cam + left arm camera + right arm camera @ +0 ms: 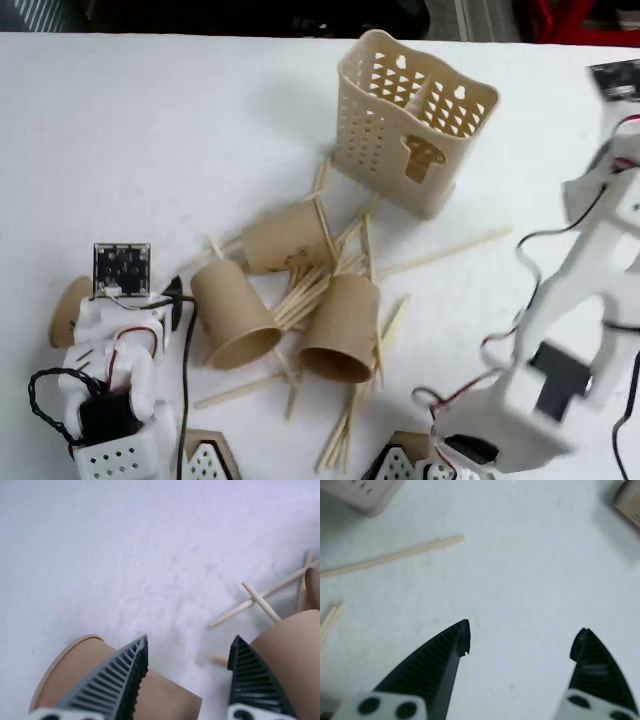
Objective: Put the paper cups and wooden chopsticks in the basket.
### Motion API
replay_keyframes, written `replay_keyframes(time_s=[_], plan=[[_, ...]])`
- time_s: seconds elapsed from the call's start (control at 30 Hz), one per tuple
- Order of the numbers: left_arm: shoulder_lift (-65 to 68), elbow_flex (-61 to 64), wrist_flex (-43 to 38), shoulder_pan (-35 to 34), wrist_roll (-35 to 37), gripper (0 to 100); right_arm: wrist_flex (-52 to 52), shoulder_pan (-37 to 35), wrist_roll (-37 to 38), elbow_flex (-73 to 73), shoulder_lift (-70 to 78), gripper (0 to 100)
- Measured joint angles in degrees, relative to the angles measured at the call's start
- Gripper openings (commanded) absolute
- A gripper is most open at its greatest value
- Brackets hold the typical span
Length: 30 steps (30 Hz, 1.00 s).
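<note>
**Left arm's nearest the stray cup**

Tan paper cup [70, 660] lies on its side, the one farthest from the cream slotted plastic basket [385, 150]. Its long axis runs roughly across the gap btw the left arm's fingers [125, 675], partly under one. Those are spread, holding nothing. Right arm's fingers [435, 665] are spread and empty too, over white surface [530, 555] nearer the basket. Imo left's grab.

Basket [385, 150] behind cups [345, 325] (3 on their sides), chopsticks [445, 252] scattered among them
</note>
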Motion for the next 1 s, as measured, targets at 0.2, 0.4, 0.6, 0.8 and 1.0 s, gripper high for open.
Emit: replay_keyframes(time_s=[0.2,0.4,0.6,0.8,1.0], plan=[[0.0,0.0,0.0,0.0,0.0,27,0.0,-7.56,0.26,15.38,-14.77,32.6],[0.0,-3.96,2.55,-0.09,-0.62,27,0.0,-8.79,0.18,25.23,-23.3,32.6],[-0.44,-17.05,8.0,-0.09,-7.65,27,-0.97,-8.79,0.26,34.37,-31.03,30.5],[2.64,-27.34,11.96,-0.09,-17.85,27,-11.08,-7.3,0.18,48.7,-36.31,8.7],[20.13,-44.04,19.87,0.09,-22.33,27,-18.9,-7.12,0.26,61.45,-45.19,1.9]])
